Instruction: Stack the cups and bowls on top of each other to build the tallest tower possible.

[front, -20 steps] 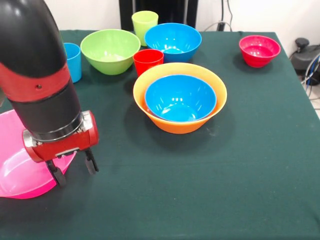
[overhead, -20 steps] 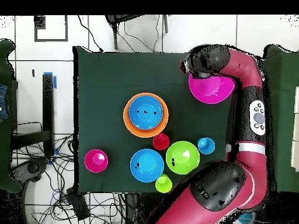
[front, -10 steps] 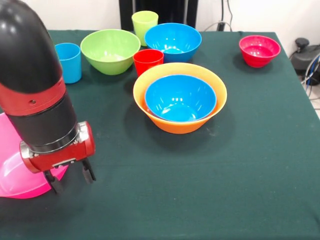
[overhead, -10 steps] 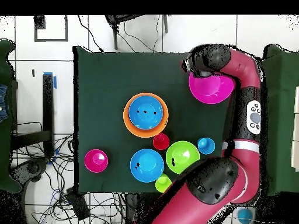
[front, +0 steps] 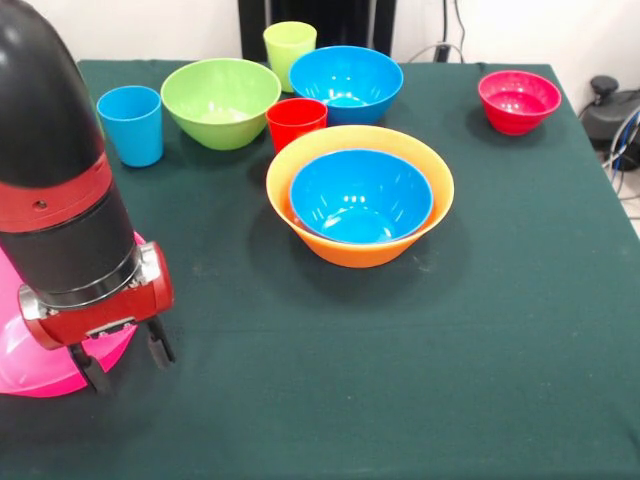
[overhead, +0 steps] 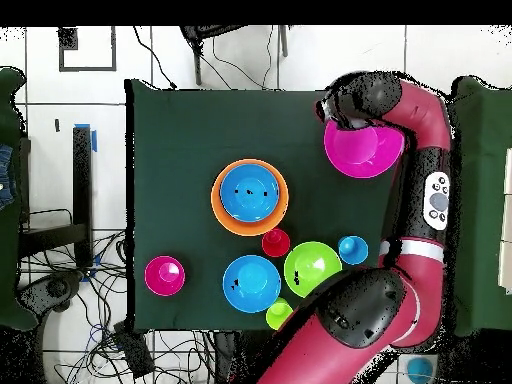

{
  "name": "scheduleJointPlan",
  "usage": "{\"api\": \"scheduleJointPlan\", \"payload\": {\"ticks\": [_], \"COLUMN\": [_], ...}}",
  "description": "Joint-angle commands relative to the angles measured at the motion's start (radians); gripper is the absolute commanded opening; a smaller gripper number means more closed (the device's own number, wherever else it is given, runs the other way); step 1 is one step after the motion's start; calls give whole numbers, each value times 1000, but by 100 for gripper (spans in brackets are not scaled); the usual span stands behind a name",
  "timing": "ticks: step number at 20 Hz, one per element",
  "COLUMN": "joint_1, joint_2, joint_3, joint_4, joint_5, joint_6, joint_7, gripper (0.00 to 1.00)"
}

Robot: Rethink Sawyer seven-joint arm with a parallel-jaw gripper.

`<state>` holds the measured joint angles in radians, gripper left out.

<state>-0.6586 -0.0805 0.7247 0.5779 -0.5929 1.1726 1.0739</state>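
Two fingers of the end effector are standing apart — open — outside the pink bowl's rim at lower left; blue bowl is sitting inside orange bowl.

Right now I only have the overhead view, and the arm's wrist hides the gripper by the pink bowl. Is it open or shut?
Observer: Open. The front view shows the gripper with its fingers apart.
Operator: Is it on the pink bowl?
Observer: One finger shows against the pink bowl, the other over the cloth beside it. I can't tell whether either touches it.
Operator: How deep does the blue bowl sit in the orange one?
Observer: The blue bowl has its rim below the rim of the orange bowl.
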Motion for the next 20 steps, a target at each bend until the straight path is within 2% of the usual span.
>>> {"api": "scheduleJointPlan", "payload": {"ticks": [1,6,11,13,20], "joint_1": [53,28,12,-2,-39], "joint_2": [-75,-152,-208,-239,-305], "joint_3": [-28,-83,-121,-136,-152], "joint_4": [-7,165,275,347,526], "joint_5": [-61,-24,-15,-8,1], "joint_6": [135,80,43,18,-94], "joint_7": [-284,-213,-166,-130,-51], "gripper": [100,100,100,100,100]}}
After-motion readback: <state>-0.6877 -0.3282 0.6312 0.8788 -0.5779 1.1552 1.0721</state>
